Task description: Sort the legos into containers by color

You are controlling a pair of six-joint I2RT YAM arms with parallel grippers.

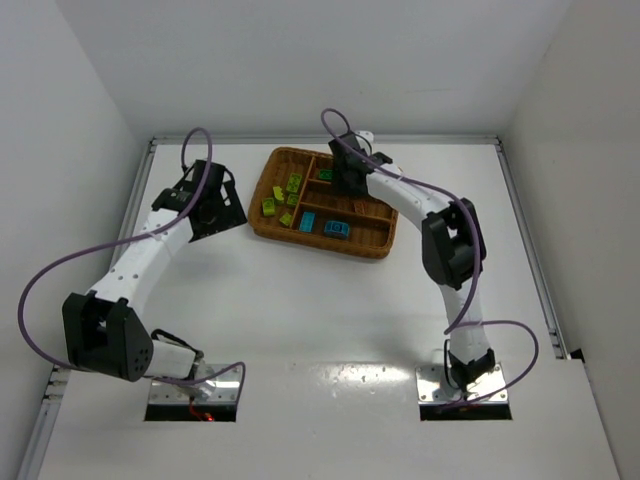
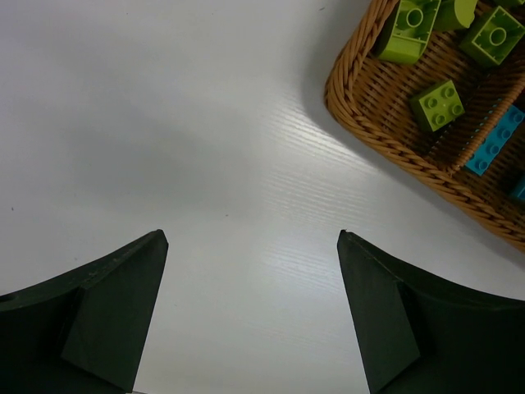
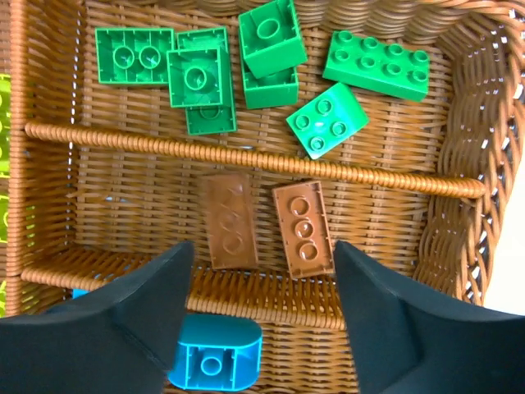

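White table point(image 1: 330, 320) carries the wicker tray point(image 1: 375, 250); legos point(image 3: 299, 230) lie grouped by color, so my left gripper point(image 2: 251, 238) and right gripper point(image 3: 262, 246) stand open, empty

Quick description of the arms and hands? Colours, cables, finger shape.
Both the left arm and right arm have white link shells with bulky black joint housings. A purple cable loops loosely along each. The left hand and right hand are matte black, with broad wedge-shaped fingers. No markings visible.
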